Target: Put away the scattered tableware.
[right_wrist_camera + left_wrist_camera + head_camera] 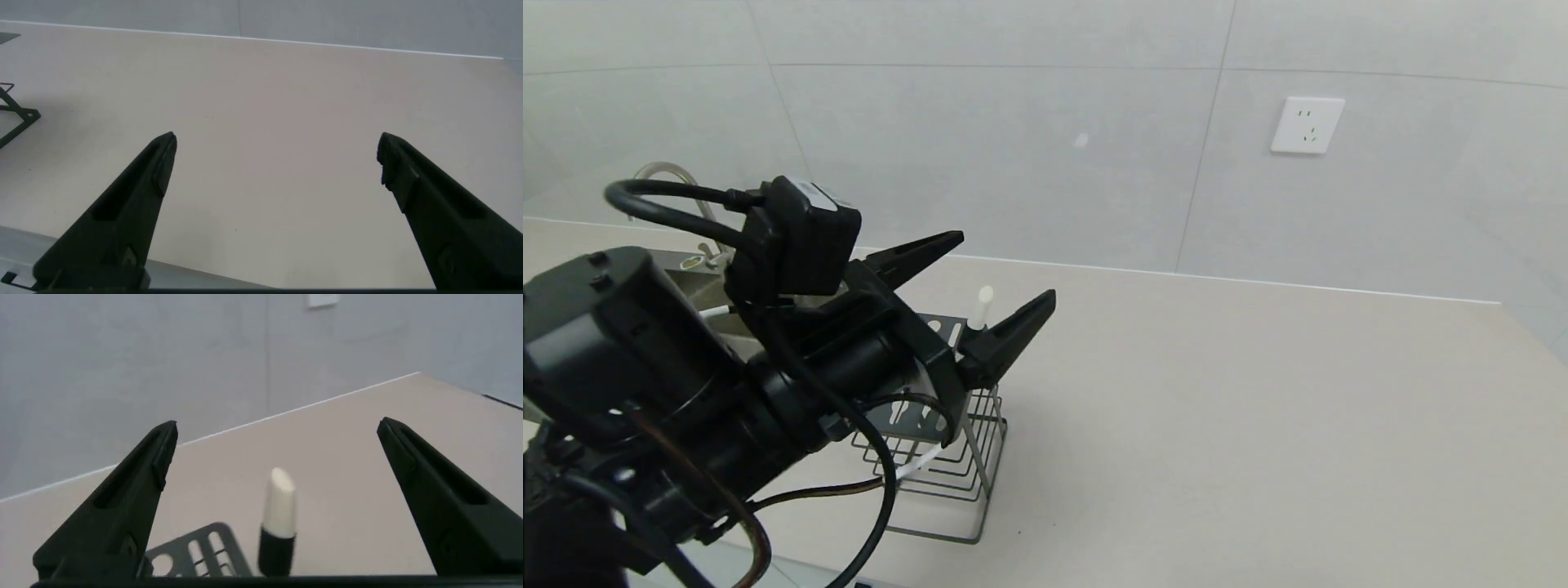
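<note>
My left gripper (pixel 1005 266) hangs open above a wire cutlery rack (pixel 968 457) on the beige counter, with nothing between its fingers. A utensil handle (pixel 985 304) with a white tip stands upright in the rack, just behind the gripper's right finger. In the left wrist view that handle (pixel 278 518), white above and black below, rises between the spread fingers of the left gripper (pixel 278 429), beside the rack's perforated plate (pixel 196 551). My right gripper (pixel 278 140) is open over bare counter, holding nothing.
A sink (pixel 690 273) with a curved faucet (pixel 666 171) lies at the far left behind the arm. The beige counter (pixel 1258 408) stretches to the right up to a tiled wall with a socket (pixel 1307 125). A rack corner (pixel 16 114) shows in the right wrist view.
</note>
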You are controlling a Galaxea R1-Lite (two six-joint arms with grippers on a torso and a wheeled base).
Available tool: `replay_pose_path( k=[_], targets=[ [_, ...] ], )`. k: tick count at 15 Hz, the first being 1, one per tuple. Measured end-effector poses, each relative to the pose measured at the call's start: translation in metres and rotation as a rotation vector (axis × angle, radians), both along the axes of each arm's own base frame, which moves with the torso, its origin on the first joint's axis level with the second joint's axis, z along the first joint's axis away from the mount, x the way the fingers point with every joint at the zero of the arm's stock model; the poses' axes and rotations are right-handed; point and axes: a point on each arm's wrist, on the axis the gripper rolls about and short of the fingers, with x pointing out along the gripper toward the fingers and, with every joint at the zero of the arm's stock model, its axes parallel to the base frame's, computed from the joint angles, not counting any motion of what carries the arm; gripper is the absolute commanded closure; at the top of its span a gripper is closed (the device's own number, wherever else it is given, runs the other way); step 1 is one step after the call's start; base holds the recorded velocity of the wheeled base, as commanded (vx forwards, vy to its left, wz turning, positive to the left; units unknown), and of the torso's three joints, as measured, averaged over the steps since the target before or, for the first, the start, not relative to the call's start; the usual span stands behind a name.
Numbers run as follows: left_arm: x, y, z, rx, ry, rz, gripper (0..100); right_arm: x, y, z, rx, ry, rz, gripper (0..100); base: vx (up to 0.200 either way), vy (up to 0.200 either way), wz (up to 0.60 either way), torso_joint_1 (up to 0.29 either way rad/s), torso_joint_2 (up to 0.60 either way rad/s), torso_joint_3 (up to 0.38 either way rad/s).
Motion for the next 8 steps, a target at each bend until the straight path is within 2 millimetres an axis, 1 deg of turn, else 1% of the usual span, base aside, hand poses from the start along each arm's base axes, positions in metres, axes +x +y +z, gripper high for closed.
replay_pose_path(
  k=[1, 2, 3, 4, 6, 7, 8],
  targets=[
    [-0.001, 0.004, 0.004, 0.003, -0.033, -0.082, 0, 0.0, 0.0, 0.0, 0.0, 0.0, 0.0, 0, 0.0, 0.0, 0.0, 0.0, 0.0, 0.0],
    [0.0, 0.012, 0.006, 0.013, -0.067, -0.158, 0, 0.0, 0.0, 0.0, 0.0, 0.0, 0.0, 0, 0.0, 0.0, 0.0, 0.0, 0.0, 0.0],
    [0.001, 0.026, 0.009, 0.03, -0.107, -0.239, 0, 0.0, 0.0, 0.0, 0.0, 0.0, -0.001, 0, 0.0, 0.0, 0.0, 0.0, 0.0, 0.0],
    [0.001, 0.043, 0.012, 0.042, -0.137, -0.278, 0, 0.0, 0.0, 0.0, 0.0, 0.0, 0.0, 0, 0.0, 0.0, 0.0, 0.0, 0.0, 0.0],
    [-0.009, 0.079, 0.017, 0.041, -0.164, -0.246, 0, 0.0, 0.0, 0.0, 0.0, 0.0, -0.001, 0, 0.0, 0.0, 0.0, 0.0, 0.0, 0.0],
    [-0.02, 0.093, 0.018, 0.029, -0.167, -0.215, 0, 0.0, 0.0, 0.0, 0.0, 0.0, 0.0, 0, 0.0, 0.0, 0.0, 0.0, 0.0, 0.0],
    [-0.037, 0.108, 0.018, 0.012, -0.171, -0.178, 0, 0.0, 0.0, 0.0, 0.0, 0.0, 0.0, 0, 0.0, 0.0, 0.0, 0.0, 0.0, 0.0]
  ],
)
